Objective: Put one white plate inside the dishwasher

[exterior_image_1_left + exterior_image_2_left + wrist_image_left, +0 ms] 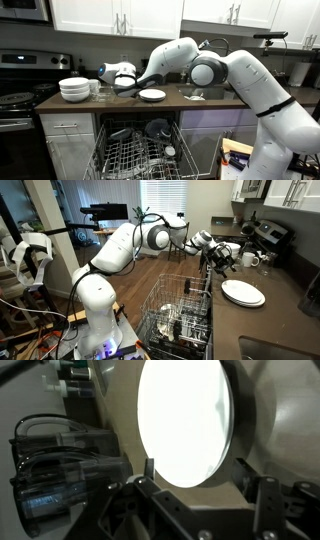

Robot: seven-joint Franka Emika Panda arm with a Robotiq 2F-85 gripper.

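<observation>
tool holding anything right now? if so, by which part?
Nothing is held. The tool hangs open over the counter, apart from the white plate, which lies flat there.

in an exterior view you face the counter (200, 98) square on, from mid-range. in an exterior view you look along its length, from higher up, over the open dishwasher (180, 315). both take in the white plate (152, 95). your wrist view sits close behind the claw (195, 470), facing that plate.

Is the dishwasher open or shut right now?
Open. The dishwasher has its wire rack pulled out, with dishes showing inside it in both exterior views.
</observation>
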